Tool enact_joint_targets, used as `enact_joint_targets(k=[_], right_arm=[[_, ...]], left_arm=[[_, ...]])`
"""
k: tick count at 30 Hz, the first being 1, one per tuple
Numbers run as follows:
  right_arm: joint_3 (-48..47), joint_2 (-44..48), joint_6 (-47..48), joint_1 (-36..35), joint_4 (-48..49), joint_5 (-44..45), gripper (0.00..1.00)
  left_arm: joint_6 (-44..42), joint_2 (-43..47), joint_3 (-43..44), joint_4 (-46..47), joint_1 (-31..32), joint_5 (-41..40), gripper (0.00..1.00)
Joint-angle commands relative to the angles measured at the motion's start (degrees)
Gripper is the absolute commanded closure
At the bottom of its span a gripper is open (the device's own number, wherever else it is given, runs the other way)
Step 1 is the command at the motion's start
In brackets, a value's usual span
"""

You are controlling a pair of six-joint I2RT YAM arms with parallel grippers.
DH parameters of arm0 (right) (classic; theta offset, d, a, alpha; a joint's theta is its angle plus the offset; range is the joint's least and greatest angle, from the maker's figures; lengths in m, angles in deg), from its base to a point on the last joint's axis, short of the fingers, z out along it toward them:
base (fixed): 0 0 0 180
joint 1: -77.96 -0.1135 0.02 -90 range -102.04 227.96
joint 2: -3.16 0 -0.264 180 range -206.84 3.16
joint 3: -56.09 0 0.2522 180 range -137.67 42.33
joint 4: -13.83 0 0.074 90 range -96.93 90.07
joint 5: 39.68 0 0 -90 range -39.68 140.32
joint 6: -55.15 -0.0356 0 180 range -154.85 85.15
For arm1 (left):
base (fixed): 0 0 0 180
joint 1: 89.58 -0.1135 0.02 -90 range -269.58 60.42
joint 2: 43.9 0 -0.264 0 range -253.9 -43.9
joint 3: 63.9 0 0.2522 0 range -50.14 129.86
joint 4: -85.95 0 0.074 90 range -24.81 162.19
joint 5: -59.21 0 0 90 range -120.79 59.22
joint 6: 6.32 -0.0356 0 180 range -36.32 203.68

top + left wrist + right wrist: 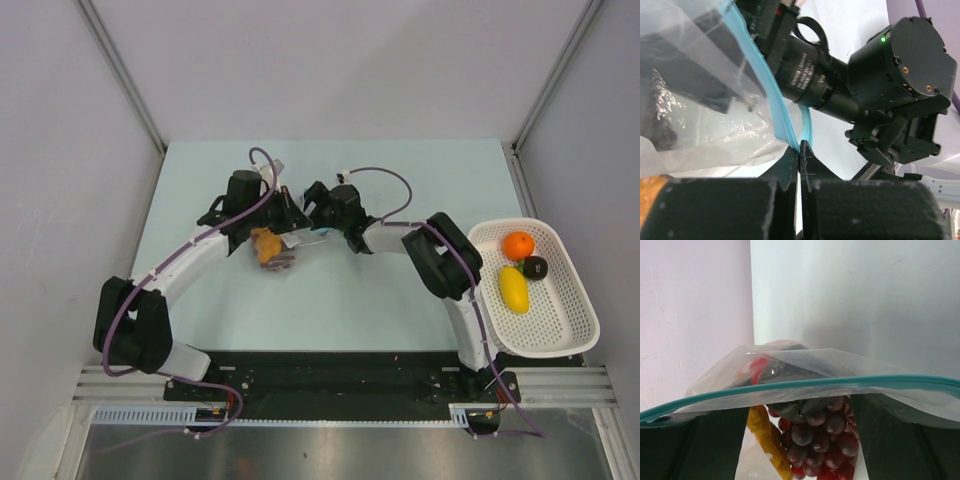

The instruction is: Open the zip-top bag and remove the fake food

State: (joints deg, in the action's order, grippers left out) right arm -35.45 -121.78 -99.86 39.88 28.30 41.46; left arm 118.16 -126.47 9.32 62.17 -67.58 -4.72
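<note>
The zip-top bag point(274, 246) hangs between my two grippers over the middle of the table. My left gripper point(800, 148) is shut on one lip of its teal zip strip point(782, 120); in the top view it point(288, 222) sits just left of the right gripper point(316, 218). My right gripper point(805, 410) is open, its fingers point(690, 450) wide apart, with the zip strip point(805, 384) lying across them. Inside the bag are fake food pieces: a dark red grape bunch point(822, 440), an orange-yellow piece point(767, 440) and something red point(759, 366).
A white perforated basket point(560, 335) stands at the right edge, holding an orange ball point(517, 244), a dark piece point(536, 267) and a yellow oblong point(513, 289). Grey walls close in the table on three sides.
</note>
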Motion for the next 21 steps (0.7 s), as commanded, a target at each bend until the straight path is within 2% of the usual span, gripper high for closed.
enact_joint_targets(k=[1, 6, 9, 13, 15, 16, 21], right_arm=[[-5.88, -3.54, -1.17, -1.11, 2.02, 0.34, 0.18], [-11.59, -6.8, -0.21, -1.99, -2.81, -2.38, 0.2], [-11.34, -7.33, 0.41, -2.78, -3.62, -2.3, 0.22], [-12.74, -8.3, -0.12, -2.78, -2.82, -4.05, 0.39], [-13.36, -8.04, 0.41, -2.78, -4.4, -4.58, 0.44], [-13.28, -7.6, 0.41, -2.35, -4.76, -4.85, 0.52], [-11.61, -3.22, 1.46, -1.2, -9.4, -7.39, 0.63]], left_arm=[[-0.03, -0.84, 3.2, 0.79, 1.12, 2.59, 1.0], [-0.64, -1.37, 3.82, 0.18, 1.38, 2.5, 1.0], [-1.08, -1.28, 3.73, -0.35, 1.38, 2.06, 1.0], [-1.17, -1.46, 3.56, -0.09, 1.38, 2.06, 1.0], [-1.17, -1.37, 3.56, -0.26, 1.29, 1.97, 1.0], [-1.34, -1.2, 3.64, -0.26, 1.29, 1.89, 1.0], [-1.52, 0.03, 2.24, 0.0, 0.33, 0.48, 1.0]])
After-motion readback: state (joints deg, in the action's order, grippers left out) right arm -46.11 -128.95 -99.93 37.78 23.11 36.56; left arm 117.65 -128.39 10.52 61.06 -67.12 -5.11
